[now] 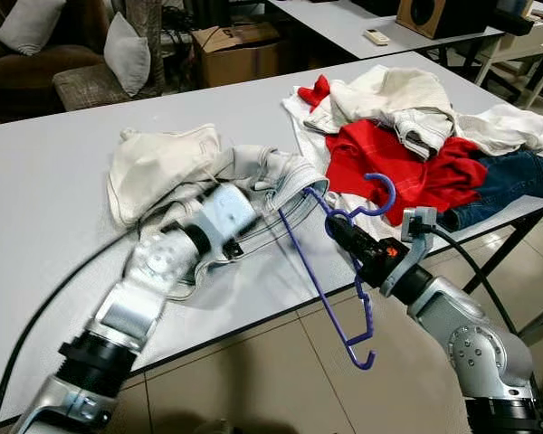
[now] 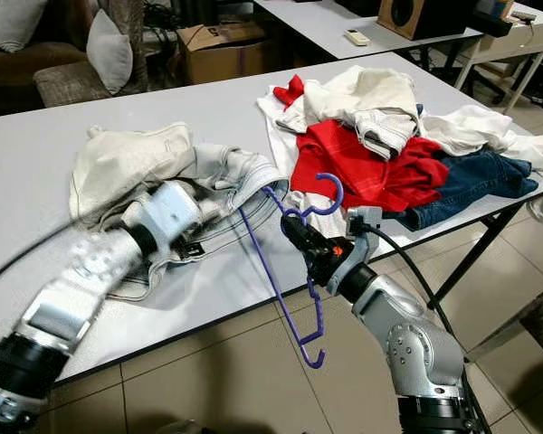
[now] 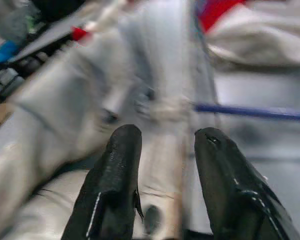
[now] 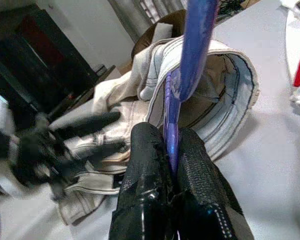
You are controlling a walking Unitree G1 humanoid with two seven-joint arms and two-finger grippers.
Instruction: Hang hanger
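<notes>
The right gripper (image 4: pixel 171 150) is clamped on the blue hanger (image 1: pixel 330 262), held tilted at the table (image 1: pixel 63 127) edge — one end inside the waistband of the pale jeans (image 1: pixel 262 181). The left gripper (image 3: pixel 165 150), fingers apart, is moving over the jeans beside it.

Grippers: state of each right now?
Left gripper: jaws open, over the pale jeans, holding nothing.
Right gripper: jaws shut on the blue hanger.
</notes>
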